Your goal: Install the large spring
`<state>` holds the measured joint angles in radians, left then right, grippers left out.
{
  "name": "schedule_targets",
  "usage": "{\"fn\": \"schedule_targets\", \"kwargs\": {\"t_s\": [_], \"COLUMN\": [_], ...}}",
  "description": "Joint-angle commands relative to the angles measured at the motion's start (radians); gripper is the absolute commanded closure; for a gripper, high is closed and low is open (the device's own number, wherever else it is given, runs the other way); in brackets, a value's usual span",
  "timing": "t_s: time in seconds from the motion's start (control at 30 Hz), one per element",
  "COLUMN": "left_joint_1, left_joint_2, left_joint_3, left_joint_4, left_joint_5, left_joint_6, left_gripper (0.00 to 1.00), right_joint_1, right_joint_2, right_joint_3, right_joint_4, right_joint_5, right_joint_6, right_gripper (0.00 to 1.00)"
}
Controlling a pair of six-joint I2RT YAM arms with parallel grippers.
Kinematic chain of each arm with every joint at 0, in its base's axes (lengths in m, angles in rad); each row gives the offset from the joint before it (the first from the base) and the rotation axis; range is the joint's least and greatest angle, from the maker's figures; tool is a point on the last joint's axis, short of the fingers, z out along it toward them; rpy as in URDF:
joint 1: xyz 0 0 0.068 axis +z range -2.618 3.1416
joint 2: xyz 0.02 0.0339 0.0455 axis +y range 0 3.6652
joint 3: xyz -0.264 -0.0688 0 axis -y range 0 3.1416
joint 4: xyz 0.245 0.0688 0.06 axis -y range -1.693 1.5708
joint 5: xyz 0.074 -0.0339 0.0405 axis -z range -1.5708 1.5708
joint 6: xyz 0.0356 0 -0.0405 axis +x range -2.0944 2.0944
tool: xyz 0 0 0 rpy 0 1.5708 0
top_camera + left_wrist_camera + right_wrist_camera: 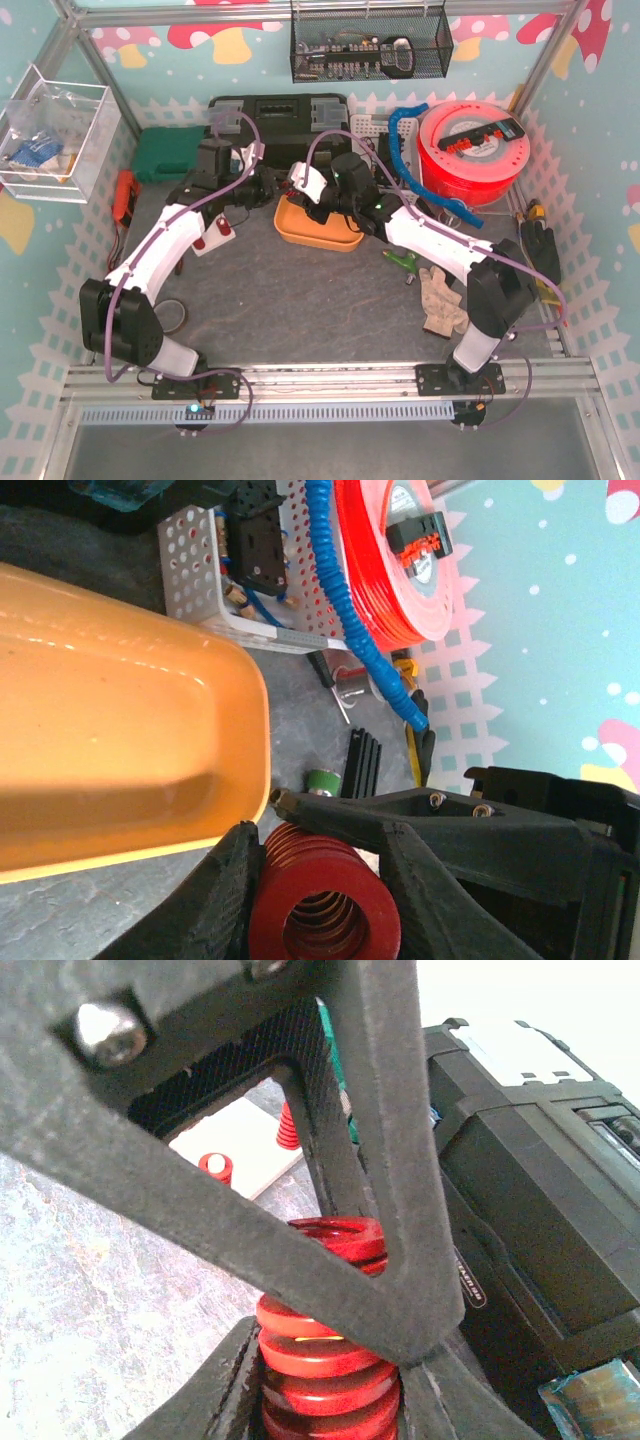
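Two grippers, one coil: your left gripper (322, 880) is closed narrow on the large spring (325, 920), a finger against each flank of the red coil, whose open end faces the wrist camera. Your right gripper (325, 1385) looks clamped on what appears to be the same coil, its turns standing upright between the fingers. The trussed black finger crossing the right wrist view is, by my reading, the left arm's, so treat this as a handover in mid-air, held just beside the far left corner of the orange tray (290, 228). Let only one gripper go, and only once the other's hold is firm. Open it wide and back it off along its own fingers so it cannot drag the coil askew. Further left, beside the left arm, lies the white plate (245, 1142) carrying a short red peg (215, 1166) and a smaller red coil (288, 1126). That is the likely seat, though which post takes this spring cannot be told from here. Carry the coil upright, line its bore over the post before descending, and lower it straight. Squeeze lightly: an overpressed spring can bow or shoot free.
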<state>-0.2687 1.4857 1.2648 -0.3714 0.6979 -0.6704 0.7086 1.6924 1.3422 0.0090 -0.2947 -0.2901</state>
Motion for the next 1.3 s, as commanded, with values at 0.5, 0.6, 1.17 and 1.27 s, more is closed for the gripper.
{"fn": "schedule_targets", "kwargs": {"t_s": [0.5, 0.6, 1.17, 1.27], "left_joint_1": [0.081, 0.090, 0.294, 0.315], "left_joint_2": [-0.062, -0.076, -0.035, -0.003], "left_joint_3": [0.019, 0.021, -0.069, -0.080], "left_joint_4": [-0.066, -0.102, -0.136, -0.096], "left_joint_5": [-0.172, -0.282, -0.782, -0.831], "left_joint_6": [0.041, 0.080, 0.283, 0.300], "left_gripper": [1.00, 1.00, 1.00, 1.00], "right_joint_1": [0.022, 0.019, -0.008, -0.016], "right_joint_2": [-0.106, -0.145, -0.367, -0.405], "right_joint_3": [-0.150, -0.195, -0.349, -0.362], "right_joint_4": [0.094, 0.109, 0.064, 0.040], "right_joint_5": [0.140, 0.215, 0.353, 0.347], "right_joint_6": [0.150, 0.195, 0.395, 0.414], "right_gripper": [0.09, 0.02, 0.01, 0.01]}}
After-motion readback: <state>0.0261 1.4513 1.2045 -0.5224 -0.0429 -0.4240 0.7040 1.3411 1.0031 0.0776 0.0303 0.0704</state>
